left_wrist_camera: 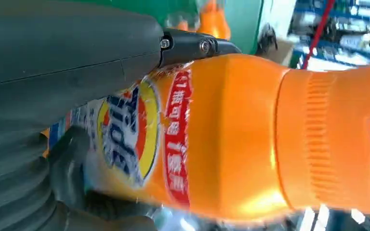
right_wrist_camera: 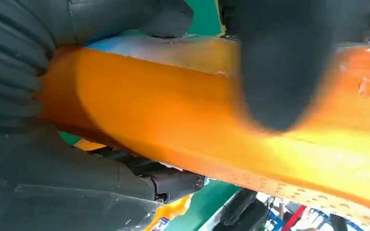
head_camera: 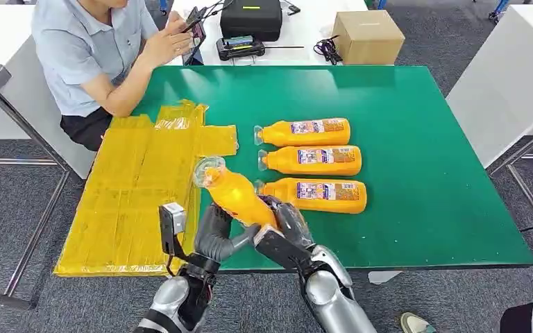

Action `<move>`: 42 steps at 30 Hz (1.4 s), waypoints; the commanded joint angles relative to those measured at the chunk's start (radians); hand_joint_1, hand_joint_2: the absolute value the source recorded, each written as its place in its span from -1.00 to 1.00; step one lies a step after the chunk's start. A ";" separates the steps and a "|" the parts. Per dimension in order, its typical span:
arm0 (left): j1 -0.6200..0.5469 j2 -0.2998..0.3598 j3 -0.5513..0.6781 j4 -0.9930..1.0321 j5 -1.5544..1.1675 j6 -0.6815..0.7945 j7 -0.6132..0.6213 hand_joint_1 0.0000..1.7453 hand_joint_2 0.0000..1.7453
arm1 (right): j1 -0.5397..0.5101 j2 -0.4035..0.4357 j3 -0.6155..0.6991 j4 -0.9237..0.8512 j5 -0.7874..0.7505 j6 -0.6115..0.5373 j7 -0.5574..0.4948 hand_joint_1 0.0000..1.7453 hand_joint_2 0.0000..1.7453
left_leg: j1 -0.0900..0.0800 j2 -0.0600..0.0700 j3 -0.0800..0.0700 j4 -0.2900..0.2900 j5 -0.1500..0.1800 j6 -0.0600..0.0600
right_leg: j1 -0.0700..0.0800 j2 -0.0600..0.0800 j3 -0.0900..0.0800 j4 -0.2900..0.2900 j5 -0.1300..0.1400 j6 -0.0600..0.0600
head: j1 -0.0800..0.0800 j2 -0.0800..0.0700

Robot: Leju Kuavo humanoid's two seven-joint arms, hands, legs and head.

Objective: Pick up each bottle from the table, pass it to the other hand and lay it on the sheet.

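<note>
Now the right hand holds one orange bottle (head_camera: 236, 196) above the near edge of the green surface (head_camera: 423, 173). The right hand (head_camera: 288, 225) grips its lower body, and the left hand (head_camera: 216, 232) is open at its other side. Its cap end points toward the yellow sheet (head_camera: 135, 194). Three more bottles (head_camera: 311, 163) lie in a row just beside.

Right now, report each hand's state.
Left hand: open, beside the orange bottle.
Right hand: holding the same bottle.
</note>
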 commanded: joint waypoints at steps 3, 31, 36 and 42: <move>-0.090 -0.006 -0.028 0.099 -0.087 0.158 -0.026 -1.00 1.00 | -0.023 -0.004 0.092 0.018 0.041 -0.021 0.026 1.00 1.00 | 0.001 0.000 0.001 0.000 0.000 -0.001 | 0.001 -0.001 0.001 0.000 0.000 -0.001 | 0.000 0.000; -0.065 -0.006 0.026 0.028 0.175 -0.040 -0.015 1.00 1.00 | -0.051 0.004 0.075 0.086 0.028 -0.037 0.008 -1.00 1.00 | 0.001 0.000 0.003 0.000 -0.001 -0.002 | 0.002 0.000 0.004 0.000 -0.001 -0.002 | 0.000 0.000; -0.047 -0.005 0.046 -0.073 -0.131 0.104 -0.039 1.00 1.00 | -0.009 -0.001 0.055 0.043 0.034 -0.053 0.012 -1.00 1.00 | 0.001 0.000 0.002 0.001 -0.001 -0.001 | 0.001 0.000 0.002 0.000 -0.001 -0.002 | 0.000 0.000; -0.027 0.013 0.085 -0.222 -0.637 0.183 0.011 1.00 1.00 | 0.041 -0.002 0.018 -0.023 0.038 -0.055 0.015 -1.00 1.00 | 0.002 0.000 0.003 0.001 -0.002 -0.002 | 0.002 -0.001 0.004 0.000 -0.002 -0.003 | 0.000 0.000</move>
